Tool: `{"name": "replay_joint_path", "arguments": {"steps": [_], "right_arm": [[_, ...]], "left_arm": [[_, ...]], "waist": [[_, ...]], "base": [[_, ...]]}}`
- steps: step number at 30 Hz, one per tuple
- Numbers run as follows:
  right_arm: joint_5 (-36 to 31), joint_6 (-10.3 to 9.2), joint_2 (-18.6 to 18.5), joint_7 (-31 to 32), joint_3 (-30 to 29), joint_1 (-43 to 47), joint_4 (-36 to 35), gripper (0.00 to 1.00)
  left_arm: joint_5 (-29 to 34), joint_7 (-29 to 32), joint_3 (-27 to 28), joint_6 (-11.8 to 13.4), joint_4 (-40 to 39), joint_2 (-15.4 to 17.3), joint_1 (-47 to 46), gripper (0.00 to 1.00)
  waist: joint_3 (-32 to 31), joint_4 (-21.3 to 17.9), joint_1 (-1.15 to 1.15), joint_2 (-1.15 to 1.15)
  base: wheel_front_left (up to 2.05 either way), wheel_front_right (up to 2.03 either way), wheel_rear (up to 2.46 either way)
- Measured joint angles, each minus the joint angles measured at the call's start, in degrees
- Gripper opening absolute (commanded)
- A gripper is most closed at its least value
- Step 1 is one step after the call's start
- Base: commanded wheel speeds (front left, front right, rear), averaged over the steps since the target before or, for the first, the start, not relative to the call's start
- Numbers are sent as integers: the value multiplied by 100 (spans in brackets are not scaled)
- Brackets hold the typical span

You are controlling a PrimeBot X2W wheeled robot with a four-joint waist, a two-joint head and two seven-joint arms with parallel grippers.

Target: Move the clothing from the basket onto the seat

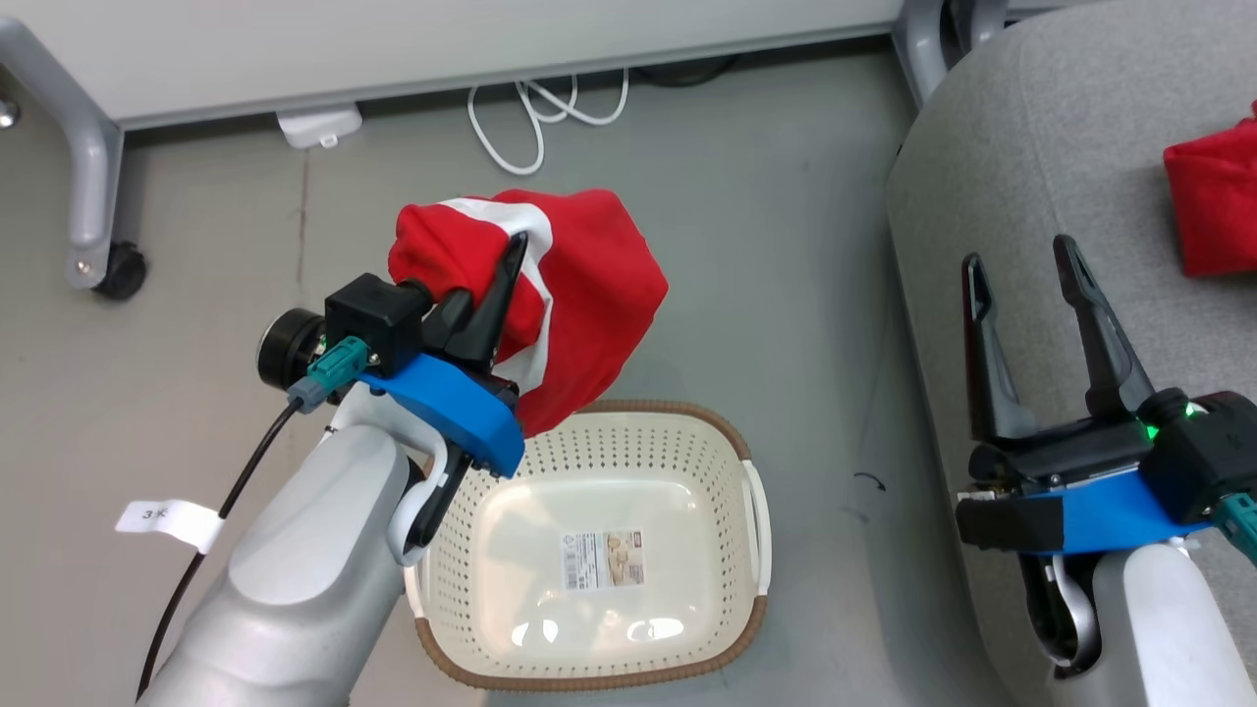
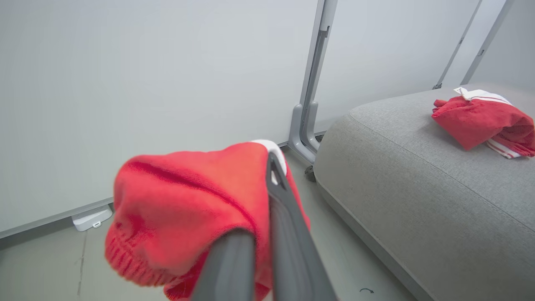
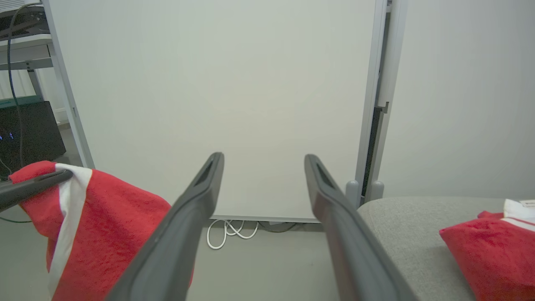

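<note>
Left gripper (image 1: 516,245) pinches a bunched fold of red striped garment (image 1: 589,285); looks soft, light, droopy, so any fold should grip; right gripper (image 1: 1018,252) fingers wide, empty.

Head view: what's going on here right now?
The left pincer is shut on a red-and-white garment, holding it up over the far rim of the basket. That basket has no clothing inside. A second red garment lies on the grey seat. The right pincer is open and empty by the seat.

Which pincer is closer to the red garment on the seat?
Right. The right pincer is open over the seat near that garment; the left pincer, gripping a second garment, is near the basket.
</note>
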Motion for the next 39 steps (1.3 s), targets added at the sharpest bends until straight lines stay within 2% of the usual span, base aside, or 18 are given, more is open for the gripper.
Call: {"name": "replay_joint_path", "arguments": {"steps": [9, 27, 34, 39], "right_arm": [[73, 0, 0, 1, -31, 247, 76, 100], [127, 0, 0, 0, -36, 543, 104, 100], [-80, 0, 0, 0, 236, 377, -89, 100], [-179, 0, -89, 0, 694, 73, -220, 100]], "left_arm": [[365, 0, 62, 0, -849, 68, -30, 0], [332, 98, -581, 0, -1580, 110, -573, 0], [310, 136, -661, 0, -1648, 125, -578, 0], [310, 135, -704, 0, -1646, 115, -580, 0]], "waist": [[-536, -13, 0, 0], [-1056, 39, 1, 0], [-1028, 36, 1, 0], [-1009, 59, 2, 0]], "base": [[0, 0, 0], [0, 0, 0], [0, 0, 0], [0, 0, 0]]}}
